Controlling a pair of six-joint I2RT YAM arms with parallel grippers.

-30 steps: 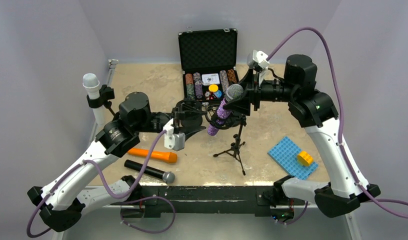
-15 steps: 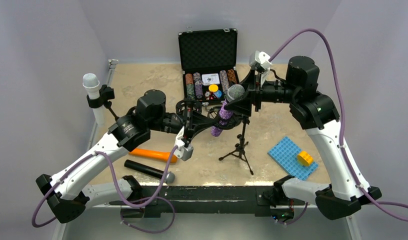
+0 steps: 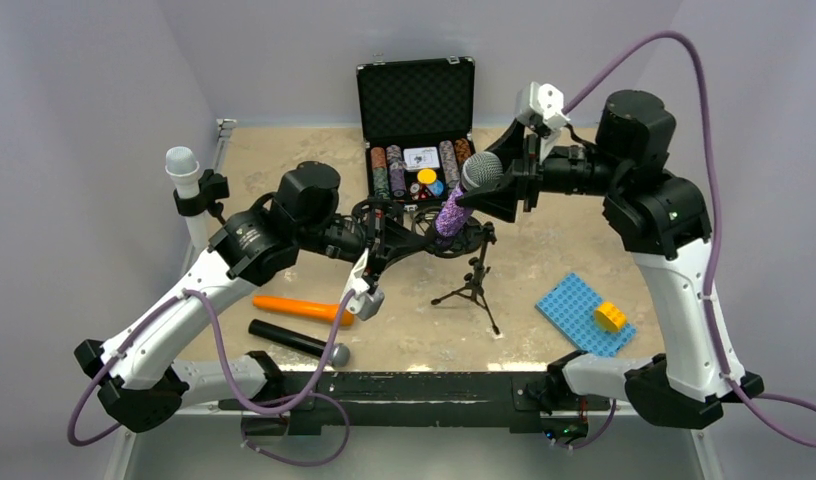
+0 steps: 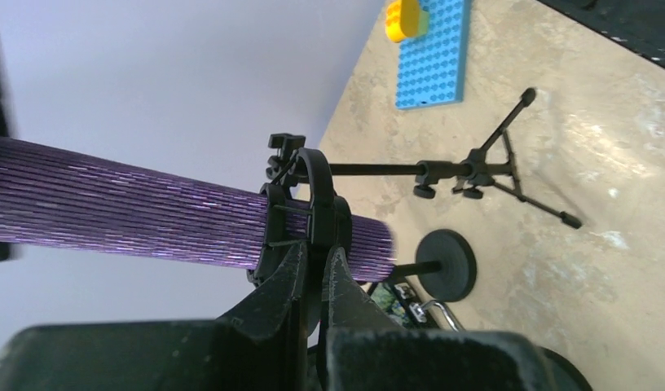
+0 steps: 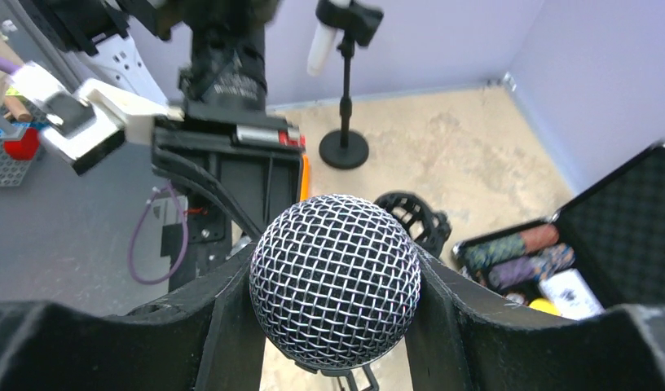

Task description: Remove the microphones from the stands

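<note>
1. As I check the top view, the right gripper (image 3: 487,188) sits closed on the microphone (image 3: 450,211), one finger on either side of its silver mesh head. Right wrist view confirms it: fingers (image 5: 219,326) touch the head on both sides.
2. Left gripper (image 4: 317,265): jaws pinched narrow on the clip (image 4: 311,195) of the stand (image 3: 472,285).
3. Microphone is still in the clip. The purple body passes through the ring, with a short tail end sticking out past it. It slants up to the right above the table (image 3: 284,165), head highest.
4. Stand: tripod legs splayed at mid table, pole running up to the clip. I cannot tell if all feet touch down.
5. Rest:
   - orange microphone (image 3: 304,308) and black microphone (image 3: 299,342) lying just beside each other near the left arm
   - white microphone (image 3: 182,165) upright in another stand at the left edge
   - open case (image 3: 416,95) of poker chips at the back
   - blue baseplate (image 3: 579,310) with a yellow brick (image 3: 611,316) on it, at the right
</note>
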